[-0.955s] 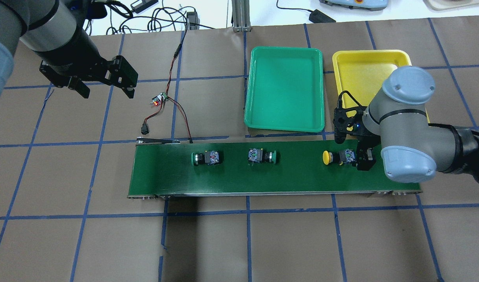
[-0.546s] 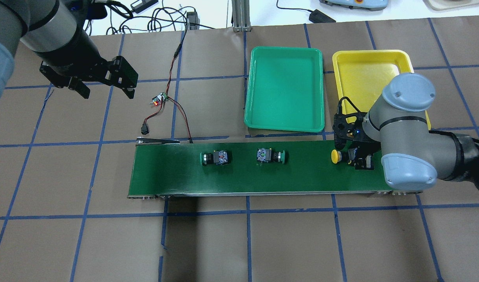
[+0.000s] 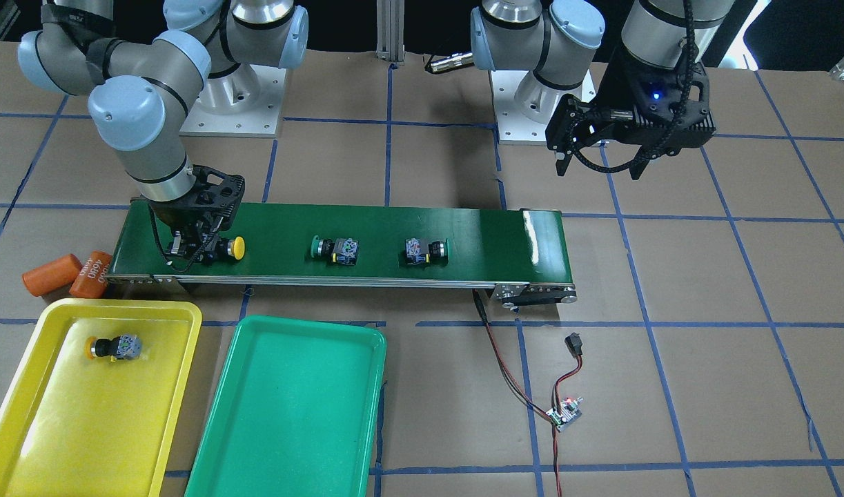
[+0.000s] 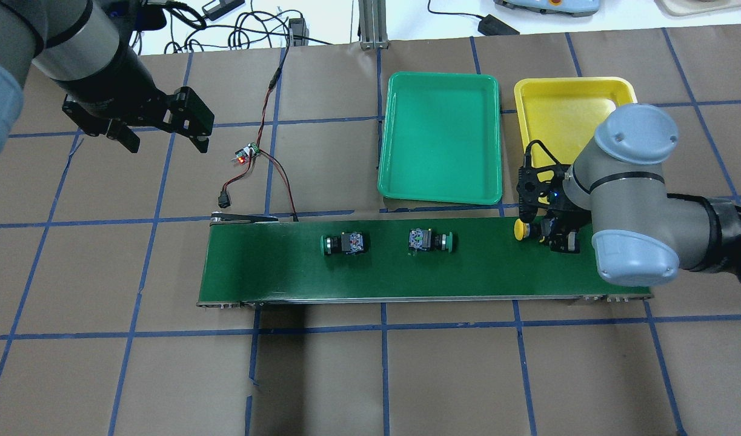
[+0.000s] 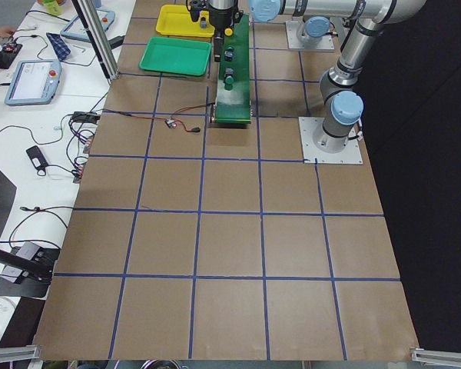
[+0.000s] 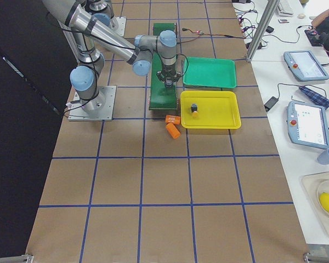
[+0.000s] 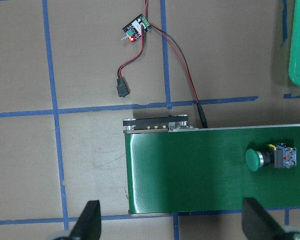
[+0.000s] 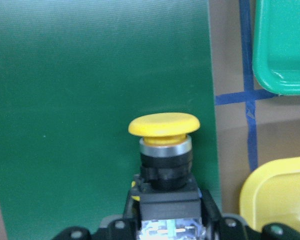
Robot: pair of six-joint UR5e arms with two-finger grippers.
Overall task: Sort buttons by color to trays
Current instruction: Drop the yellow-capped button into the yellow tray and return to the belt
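My right gripper (image 4: 555,237) is shut on the black body of a yellow-capped button (image 4: 520,229), over the right end of the conveyor belt (image 4: 376,278). The right wrist view shows this button (image 8: 164,145) held cap-forward between the jaws. Two green-capped buttons (image 4: 343,243) (image 4: 429,240) lie on their sides on the belt. A second yellow button (image 3: 114,346) lies in the yellow tray (image 3: 83,428). The green tray (image 4: 440,139) is beside the yellow tray (image 4: 558,109). My left gripper (image 4: 164,142) hangs open and empty, far left of the belt.
Two orange cylinders (image 3: 52,274) (image 3: 94,273) lie off the belt's end by the yellow tray. A small circuit board (image 4: 244,154) with red and black wires lies beyond the belt's left end. Cables lie along the table's far edge.
Both green buttons have ridden the belt to the right. My right gripper has closed on the yellow button and moved it slightly toward the trays. The left arm has not moved.
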